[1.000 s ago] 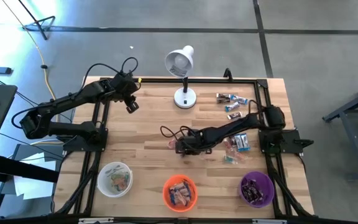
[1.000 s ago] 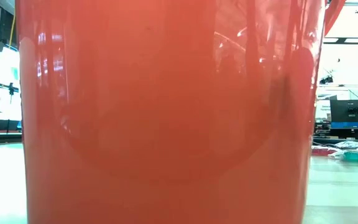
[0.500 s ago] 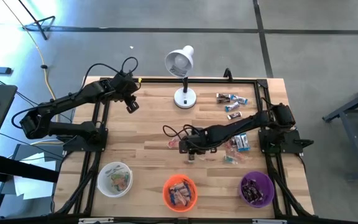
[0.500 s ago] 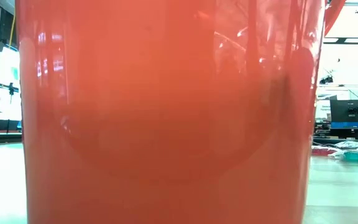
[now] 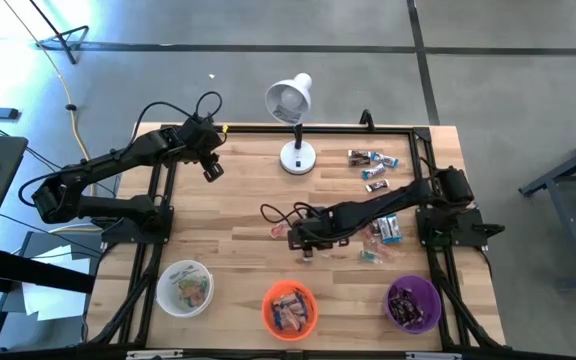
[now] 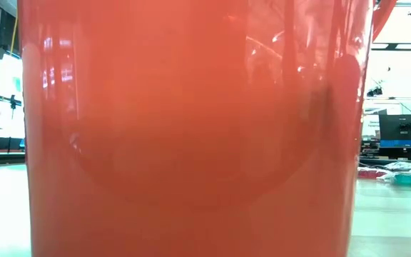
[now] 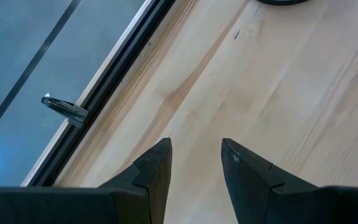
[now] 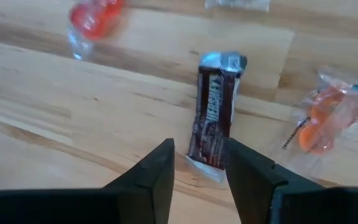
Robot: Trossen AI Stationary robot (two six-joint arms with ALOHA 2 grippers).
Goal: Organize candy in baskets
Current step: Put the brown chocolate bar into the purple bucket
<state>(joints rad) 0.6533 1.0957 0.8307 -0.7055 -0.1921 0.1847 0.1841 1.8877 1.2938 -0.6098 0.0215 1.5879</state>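
Fingers of the right gripper (image 8: 197, 163) stood narrowly apart around the near end of a dark brown candy (image 8: 214, 116), near the table's (image 5: 238, 215) middle, in front of the lamp (image 5: 293, 120); orange candies (image 8: 325, 117) lay beside it; the left gripper (image 7: 194, 162), slightly open and empty, hovered left of the lamp; three baskets (image 5: 289, 309) lined the front edge.

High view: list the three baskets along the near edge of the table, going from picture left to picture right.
White basket → orange basket → purple basket.
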